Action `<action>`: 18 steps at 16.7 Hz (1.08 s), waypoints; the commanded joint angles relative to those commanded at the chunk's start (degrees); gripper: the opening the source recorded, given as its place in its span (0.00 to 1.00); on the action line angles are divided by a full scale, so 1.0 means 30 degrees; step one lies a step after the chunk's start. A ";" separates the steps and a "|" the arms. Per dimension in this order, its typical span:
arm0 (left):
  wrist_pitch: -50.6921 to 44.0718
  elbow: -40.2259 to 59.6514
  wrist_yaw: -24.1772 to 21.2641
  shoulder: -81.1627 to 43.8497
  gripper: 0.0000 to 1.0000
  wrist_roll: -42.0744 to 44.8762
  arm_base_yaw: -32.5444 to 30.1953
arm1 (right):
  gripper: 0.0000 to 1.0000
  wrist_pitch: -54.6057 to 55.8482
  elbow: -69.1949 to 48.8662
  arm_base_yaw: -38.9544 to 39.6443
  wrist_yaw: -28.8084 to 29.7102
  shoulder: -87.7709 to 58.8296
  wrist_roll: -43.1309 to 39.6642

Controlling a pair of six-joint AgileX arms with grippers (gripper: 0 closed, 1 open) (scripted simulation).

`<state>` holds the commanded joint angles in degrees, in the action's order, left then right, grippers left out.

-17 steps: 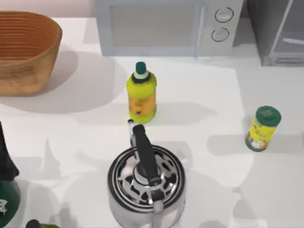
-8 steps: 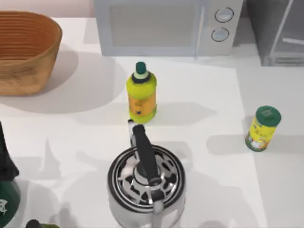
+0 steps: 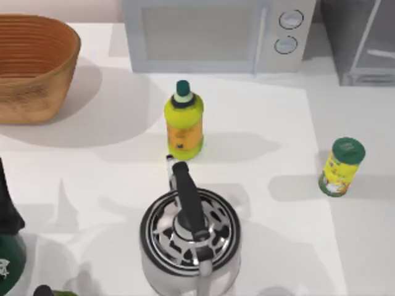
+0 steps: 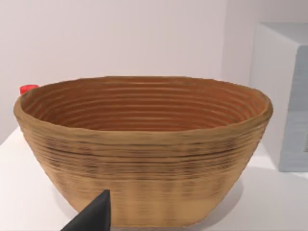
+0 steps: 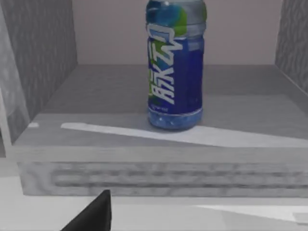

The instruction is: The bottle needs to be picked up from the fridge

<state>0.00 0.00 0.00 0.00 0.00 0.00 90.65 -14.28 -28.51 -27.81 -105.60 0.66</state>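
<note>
bottle (image 5: 174, 67): upright inside the fridge, on its floor, set back from the front lip; blue label, clear bluish base; bare floor on both sides of it.
fridge (image 3: 361, 40): at the table's 1 o'clock corner in the top view, just right of the microwave (image 3: 216, 34); the right wrist view looks straight into its open cavity, grey walls on either side, a pale ledge along the front.
right claw: a dark fingertip (image 5: 91, 214) sits low in front of the ledge; wide or narrow, cannot tell.
left claw: a dark fingertip (image 4: 94, 216) sits before the basket; spread cannot be told.
basket (image 3: 34, 65): at 10 o'clock, nothing seen in its bowl.
green bottle (image 3: 184, 122): upright at centre, toward 12.
kettle (image 3: 190, 237): at 6 o'clock, close below the green bottle.
canister (image 3: 341, 166): at 3 o'clock, open white table all round it.
</note>
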 joint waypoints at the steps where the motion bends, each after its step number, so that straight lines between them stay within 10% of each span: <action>1: 0.0000 0.0000 0.0000 0.0000 1.00 0.0000 0.0000 | 1.00 -0.0399 -0.0813 0.0326 0.0315 -0.0509 -0.0047; 10: 0.0000 0.0000 0.0000 0.0000 1.00 0.0000 0.0000 | 1.00 -0.6153 -1.2459 0.4240 0.4605 -0.5767 -0.0202; 18: 0.0000 0.0000 0.0000 0.0000 1.00 0.0000 0.0000 | 1.00 -0.7452 -1.4161 0.4991 0.5501 -0.6435 -0.0222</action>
<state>0.00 0.00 0.00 0.00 0.00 0.00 68.30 -56.77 -13.54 -11.31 -124.90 0.00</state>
